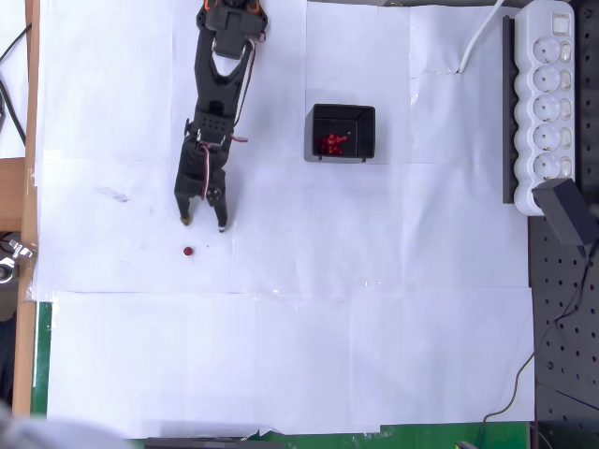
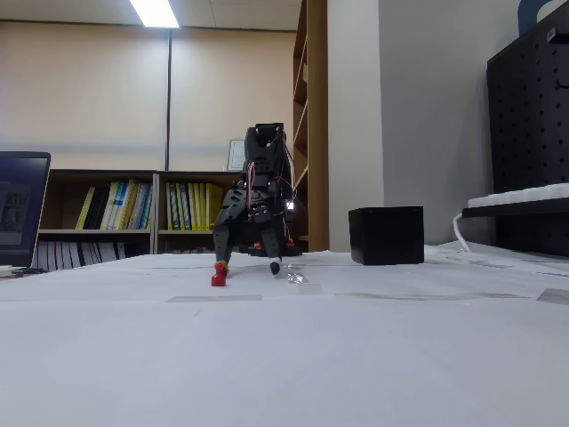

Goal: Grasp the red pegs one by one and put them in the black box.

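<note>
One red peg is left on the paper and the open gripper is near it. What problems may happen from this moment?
1. In the overhead view the loose red peg lies just beyond the gripper, nearer one fingertip than the middle. A descent may push it away instead of catching it.
2. The peg is very small, so the fingers may close beside it or let it slip.
3. The black box already holds several pegs; a dropped peg might bounce off them.

white paper sheets (image 1: 281,355) on table | power strip (image 1: 547,103) right | bookshelf (image 2: 151,218) behind | laptop (image 2: 20,209)
</note>
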Robot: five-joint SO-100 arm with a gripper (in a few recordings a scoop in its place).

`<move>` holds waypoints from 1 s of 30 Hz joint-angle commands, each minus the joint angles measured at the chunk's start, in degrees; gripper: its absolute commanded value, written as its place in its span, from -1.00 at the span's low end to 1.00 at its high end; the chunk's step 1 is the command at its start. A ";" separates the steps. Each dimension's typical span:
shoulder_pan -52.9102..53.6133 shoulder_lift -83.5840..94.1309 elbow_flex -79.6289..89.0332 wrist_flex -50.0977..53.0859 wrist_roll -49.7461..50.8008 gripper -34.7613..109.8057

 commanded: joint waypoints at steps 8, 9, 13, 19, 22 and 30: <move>1.93 7.12 6.42 -1.85 0.44 -0.14; 1.85 7.29 6.59 -1.85 0.44 -0.14; 1.67 8.35 8.26 -1.85 0.44 -0.14; 1.85 9.40 9.76 -1.85 0.35 -0.14; 1.58 9.84 10.28 -2.29 0.35 -0.14; 0.79 11.34 11.95 -3.25 0.26 -0.15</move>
